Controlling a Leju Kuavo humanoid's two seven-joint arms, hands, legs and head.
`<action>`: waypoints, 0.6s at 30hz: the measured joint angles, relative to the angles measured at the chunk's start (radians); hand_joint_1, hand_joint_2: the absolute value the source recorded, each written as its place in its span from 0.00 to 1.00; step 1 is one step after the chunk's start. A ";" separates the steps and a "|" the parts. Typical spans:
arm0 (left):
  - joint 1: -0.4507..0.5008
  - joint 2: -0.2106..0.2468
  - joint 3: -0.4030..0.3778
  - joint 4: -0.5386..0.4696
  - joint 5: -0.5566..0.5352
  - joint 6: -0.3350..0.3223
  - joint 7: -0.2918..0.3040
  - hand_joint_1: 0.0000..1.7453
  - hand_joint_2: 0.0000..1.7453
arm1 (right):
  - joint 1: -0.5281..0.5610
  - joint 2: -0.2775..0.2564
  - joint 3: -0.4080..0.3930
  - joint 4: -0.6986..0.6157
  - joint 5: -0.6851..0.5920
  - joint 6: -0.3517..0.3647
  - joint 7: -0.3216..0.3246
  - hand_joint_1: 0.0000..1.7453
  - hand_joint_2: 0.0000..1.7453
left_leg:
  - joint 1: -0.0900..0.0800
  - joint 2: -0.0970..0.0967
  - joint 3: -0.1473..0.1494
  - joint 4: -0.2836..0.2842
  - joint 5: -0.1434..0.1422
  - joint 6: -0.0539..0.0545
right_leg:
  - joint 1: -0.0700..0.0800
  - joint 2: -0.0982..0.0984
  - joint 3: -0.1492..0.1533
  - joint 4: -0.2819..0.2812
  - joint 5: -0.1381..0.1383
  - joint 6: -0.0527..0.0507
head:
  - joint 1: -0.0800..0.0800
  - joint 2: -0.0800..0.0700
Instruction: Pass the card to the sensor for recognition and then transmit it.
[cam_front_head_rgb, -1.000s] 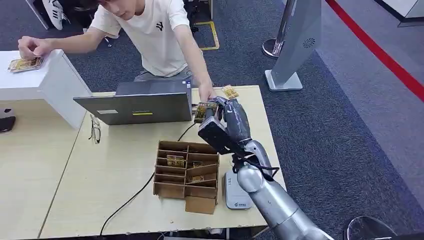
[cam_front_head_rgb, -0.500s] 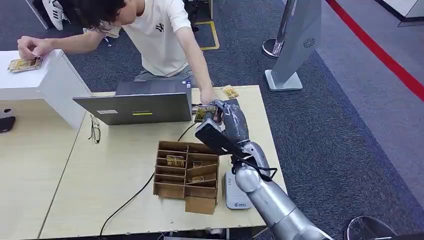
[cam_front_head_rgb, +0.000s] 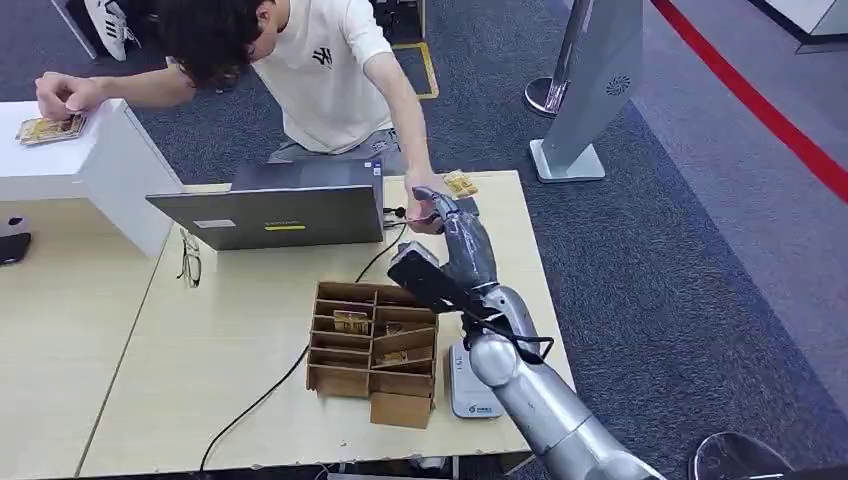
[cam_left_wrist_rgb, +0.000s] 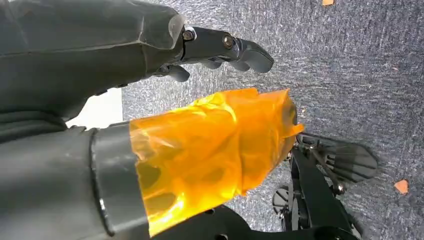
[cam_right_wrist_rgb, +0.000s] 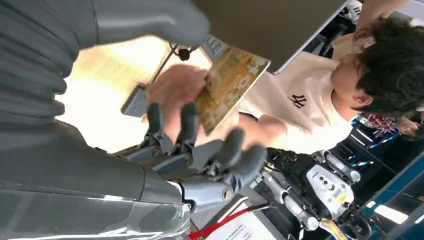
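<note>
Right hand (cam_front_head_rgb: 447, 212) extended over the far edge of the table (cam_front_head_rgb: 120, 400), beside the laptop (cam_front_head_rgb: 270, 205); its fingers (cam_right_wrist_rgb: 220, 155) spread, nothing gripped. The card (cam_right_wrist_rgb: 227, 85) lies just beyond those fingertips, held by the person's hand (cam_right_wrist_rgb: 175, 90). Left hand (cam_left_wrist_rgb: 220, 50) hangs above carpet, fingers loosely apart, holding nothing. Sensor (cam_front_head_rgb: 468, 385) sits near the cardboard organiser (cam_front_head_rgb: 375, 345)

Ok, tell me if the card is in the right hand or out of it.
Out, it seems: in the right wrist view a person's hand grips the card, while the right hand has fingers spread beside it.
</note>
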 joint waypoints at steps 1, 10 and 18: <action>0.000 0.000 0.000 0.000 0.003 0.000 0.000 0.00 0.00 | 0.003 0.000 0.000 0.000 -0.002 -0.001 -0.002 0.00 1.00 | 0.000 0.000 0.000 0.000 0.000 0.000 | 0.000 0.000 0.000 0.000 0.000 0.000 | 0.000 0.000; 0.000 0.000 0.000 0.000 0.012 0.000 0.000 0.00 0.00 | 0.043 0.000 0.000 -0.044 -0.018 -0.011 -0.019 0.00 1.00 | 0.000 0.000 0.000 0.000 0.000 0.000 | 0.000 0.000 0.000 0.000 0.000 0.000 | 0.000 0.000; 0.001 0.000 0.000 0.000 0.024 0.001 -0.002 0.00 0.00 | 0.078 0.000 0.000 -0.089 -0.079 -0.008 -0.045 0.00 1.00 | 0.000 0.000 0.000 0.000 0.000 0.000 | 0.000 0.000 0.000 0.000 0.000 0.000 | 0.000 0.000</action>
